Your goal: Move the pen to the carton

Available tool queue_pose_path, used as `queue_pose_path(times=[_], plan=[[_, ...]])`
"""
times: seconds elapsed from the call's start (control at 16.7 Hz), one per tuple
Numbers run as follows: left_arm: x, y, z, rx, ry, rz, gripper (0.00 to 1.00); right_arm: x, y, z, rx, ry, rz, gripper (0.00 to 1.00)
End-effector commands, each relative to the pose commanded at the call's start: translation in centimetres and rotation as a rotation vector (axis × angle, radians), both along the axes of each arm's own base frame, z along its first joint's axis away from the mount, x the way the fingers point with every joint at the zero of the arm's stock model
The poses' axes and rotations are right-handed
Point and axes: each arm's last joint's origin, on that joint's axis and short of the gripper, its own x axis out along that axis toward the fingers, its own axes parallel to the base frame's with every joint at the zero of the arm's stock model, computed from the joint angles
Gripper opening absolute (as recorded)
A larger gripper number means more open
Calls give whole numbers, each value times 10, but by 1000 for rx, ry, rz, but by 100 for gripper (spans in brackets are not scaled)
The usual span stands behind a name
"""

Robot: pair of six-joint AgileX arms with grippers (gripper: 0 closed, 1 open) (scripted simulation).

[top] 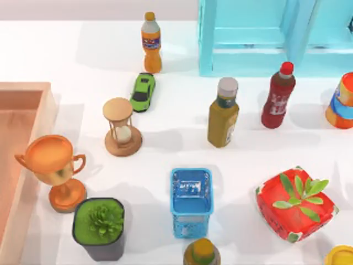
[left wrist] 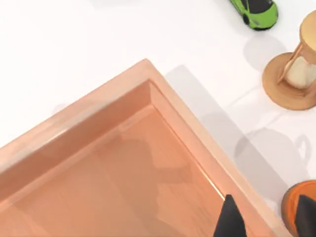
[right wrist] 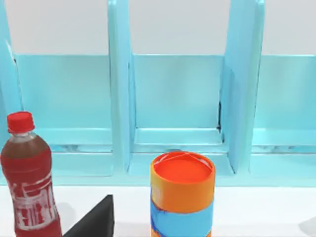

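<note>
The carton (top: 25, 96) stands at the left edge of the counter (top: 182, 149), open at the top, with its salmon floor bare where I can see it. Where the pen is, I cannot tell from here, so I judge that the task is not finished.

The left end effector (left wrist: 266, 222) hangs over the carton's corner. Its two dark fingertips (left wrist: 228, 221) are spread apart, and between them I see only the peach wall, a piece of white counter and the edge of the trophy, so it pinches nothing. It is above the carton probably because this is the place of delivery, and a spread end effector fits either a release or an arm that carries nothing; which one, I cannot decide.

Just beside the carton's right wall stands a golden trophy (top: 52, 165), and a little farther an hourglass (top: 121, 130) and a green toy car (top: 143, 91). The trophy is tall and near the wall, so any move of this arm toward the counter should go up first, I think, in order not to knock it.

The right end effector (right wrist: 96, 222) is at the right side of the counter, facing the blue shelf (right wrist: 177, 98), near a red bottle (right wrist: 29, 177) and an orange-and-blue can (right wrist: 182, 197). It looks parked; its state I cannot tell.
</note>
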Motion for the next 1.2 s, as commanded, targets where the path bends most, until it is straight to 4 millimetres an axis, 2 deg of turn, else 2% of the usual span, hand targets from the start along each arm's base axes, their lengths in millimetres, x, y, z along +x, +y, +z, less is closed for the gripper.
queue_pose_path(times=[0.18, 0.54, 1.02, 1.2], plan=[[-2, 10, -3, 15, 27, -6, 0, 0, 0, 0, 0, 0, 0, 100], [-1, 9, -6, 17, 25, -10, 0, 0, 0, 0, 0, 0, 0, 100], [12, 1, -57, 16, 27, -6, 0, 0, 0, 0, 0, 0, 0, 100], [14, -1, -65, 15, 28, -6, 0, 0, 0, 0, 0, 0, 0, 100]])
